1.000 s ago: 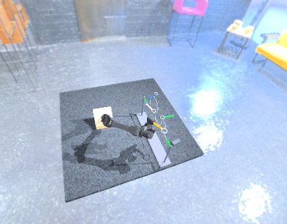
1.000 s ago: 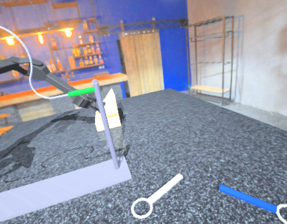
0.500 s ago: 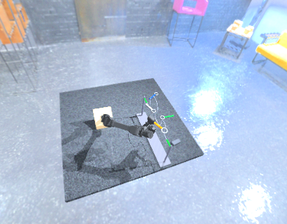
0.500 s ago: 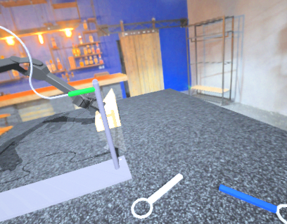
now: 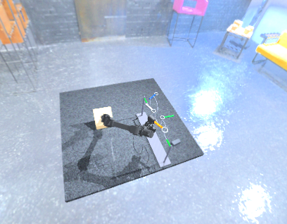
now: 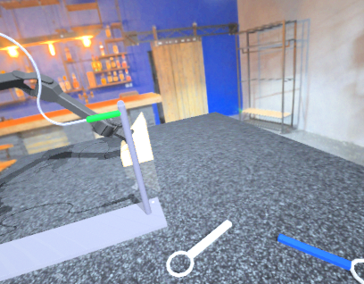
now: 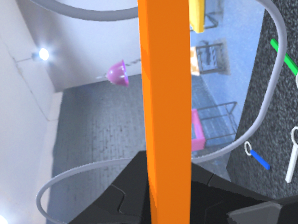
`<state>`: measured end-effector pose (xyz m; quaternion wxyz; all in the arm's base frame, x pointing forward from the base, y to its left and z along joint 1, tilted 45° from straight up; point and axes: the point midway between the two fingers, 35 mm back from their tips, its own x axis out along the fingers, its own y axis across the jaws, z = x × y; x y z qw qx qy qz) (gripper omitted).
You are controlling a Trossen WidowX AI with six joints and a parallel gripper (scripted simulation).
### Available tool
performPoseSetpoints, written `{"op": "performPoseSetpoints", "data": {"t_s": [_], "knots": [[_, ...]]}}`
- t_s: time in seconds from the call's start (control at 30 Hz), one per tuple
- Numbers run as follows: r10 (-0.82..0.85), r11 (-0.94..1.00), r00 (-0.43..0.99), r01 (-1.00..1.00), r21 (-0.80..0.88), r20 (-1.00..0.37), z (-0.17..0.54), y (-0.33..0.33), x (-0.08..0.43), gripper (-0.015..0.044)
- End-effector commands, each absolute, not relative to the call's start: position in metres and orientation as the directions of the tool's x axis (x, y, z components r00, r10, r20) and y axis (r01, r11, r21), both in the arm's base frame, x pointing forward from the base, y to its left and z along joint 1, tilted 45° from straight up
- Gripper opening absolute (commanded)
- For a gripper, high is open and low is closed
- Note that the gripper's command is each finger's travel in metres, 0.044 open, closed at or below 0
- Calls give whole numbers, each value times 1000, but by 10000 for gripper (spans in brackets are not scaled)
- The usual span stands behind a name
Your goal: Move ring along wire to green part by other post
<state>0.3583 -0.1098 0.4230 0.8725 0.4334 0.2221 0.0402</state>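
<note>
On the dark speckled table (image 5: 100,183) (image 6: 243,179) (image 7: 253,147) there lie a pale long base plate (image 5: 153,141) (image 6: 82,237), a white-handled ring (image 5: 149,106) (image 6: 209,239) (image 7: 292,162), a blue-handled ring (image 5: 152,96) (image 6: 314,252) (image 7: 260,159) and a green-handled ring (image 5: 168,116) (image 7: 286,56).

from my remote feeds i'd call this a bar or café-like room, with rows of bottles on brown wooden wall shelves (image 6: 113,70) above a long orange-topped wooden counter (image 6: 146,98), glowing warm bulbs (image 6: 86,41), and a yellow cushioned bench (image 5: 278,53) on glossy blue-grey flooring (image 5: 237,116).
</note>
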Motion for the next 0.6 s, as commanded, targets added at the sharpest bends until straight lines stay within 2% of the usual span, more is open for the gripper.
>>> {"op": "performPoseSetpoints", "data": {"t_s": [0.0, 0.57], "knots": [[251, 648, 899, 119, 752, -358, 427, -109, 358, -150], [156, 803, 887, 143, 579, -435, 418, -119, 357, -150]]}}
